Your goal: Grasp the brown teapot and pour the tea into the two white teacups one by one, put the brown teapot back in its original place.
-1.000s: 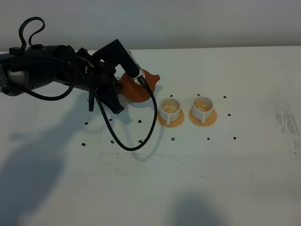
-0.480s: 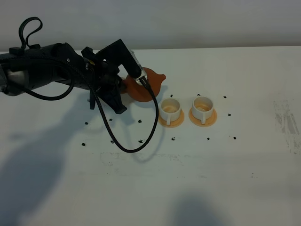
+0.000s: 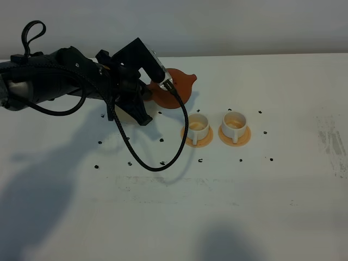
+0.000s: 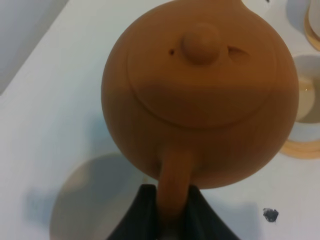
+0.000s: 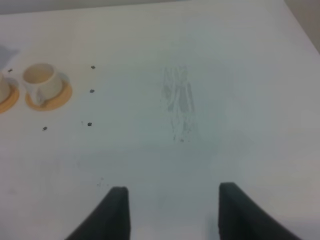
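The brown teapot hangs above the table, just behind and left of the left white teacup, spout pointing right. My left gripper is shut on its loop handle; the left wrist view shows the dark fingers clamped on the handle under the lidded teapot. The right teacup stands beside the first, each on an orange saucer. The cream saucer lies bare below the teapot. My right gripper stands open over bare table, nothing between its fingers.
A black cable loops from the left arm down onto the table before the cups. Small black marks dot the table around the saucers. A scuffed patch lies on the table's right side, and the right teacup shows far off.
The left gripper has carried the teapot up and to the right, toward the left teacup. The cups and the right gripper have not moved.
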